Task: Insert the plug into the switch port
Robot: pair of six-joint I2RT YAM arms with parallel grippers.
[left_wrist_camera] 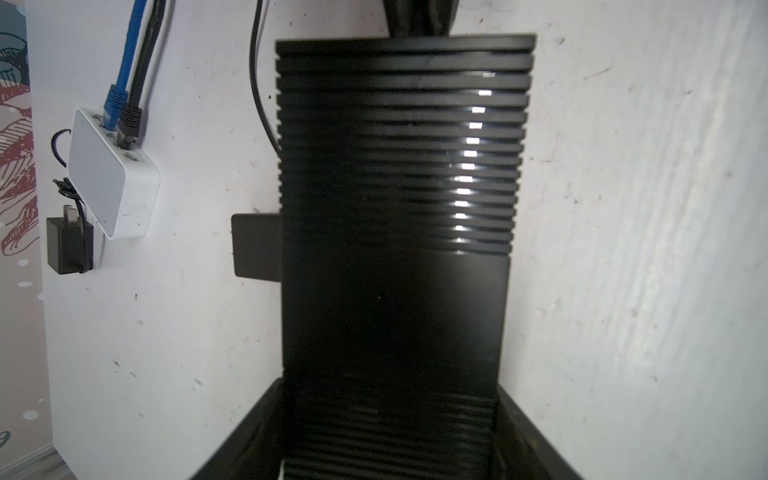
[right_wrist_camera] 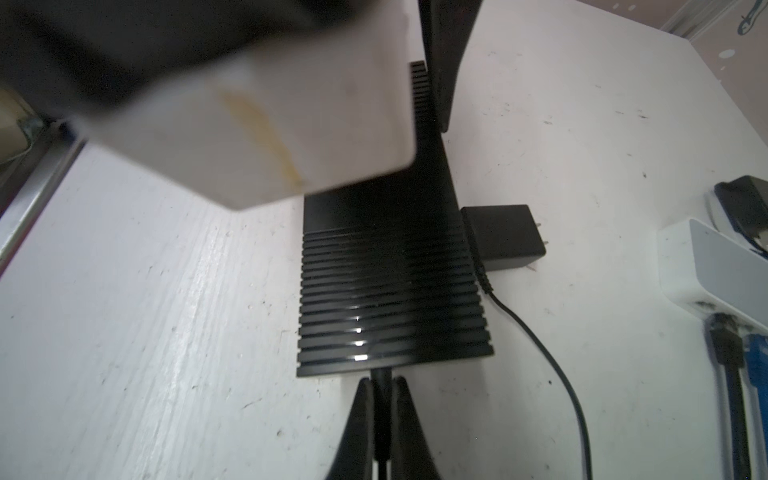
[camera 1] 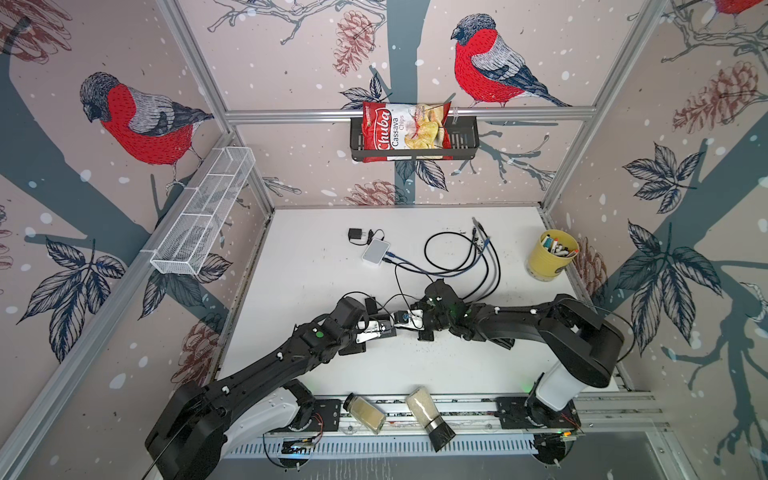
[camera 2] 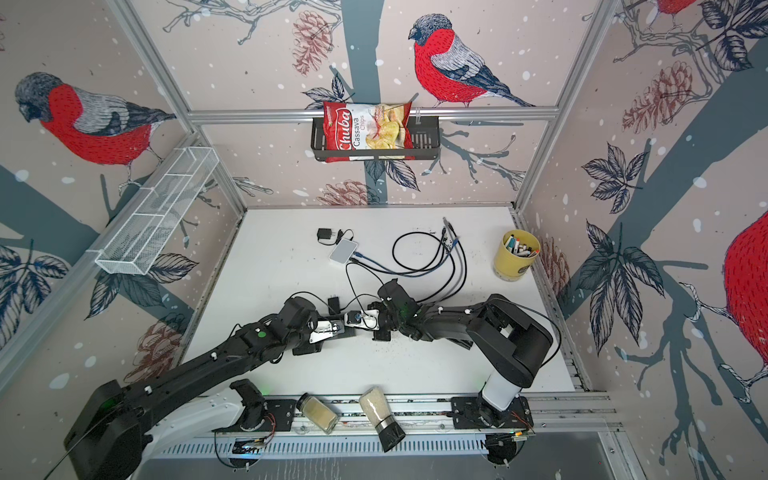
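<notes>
Left gripper [left_wrist_camera: 390,440]: jaws set wide, clasping the black ribbed rectangular box [left_wrist_camera: 395,166] by its two long sides, mid-way across the white table [left_wrist_camera: 623,249]. Right gripper [right_wrist_camera: 381,401]: jaws nearly closed, pinching the thin black plug [right_wrist_camera: 381,380]. The plug's tip meets the box's end edge; whether it is seated cannot be told. A black power adapter [right_wrist_camera: 503,237] lies just beside the box.
</notes>
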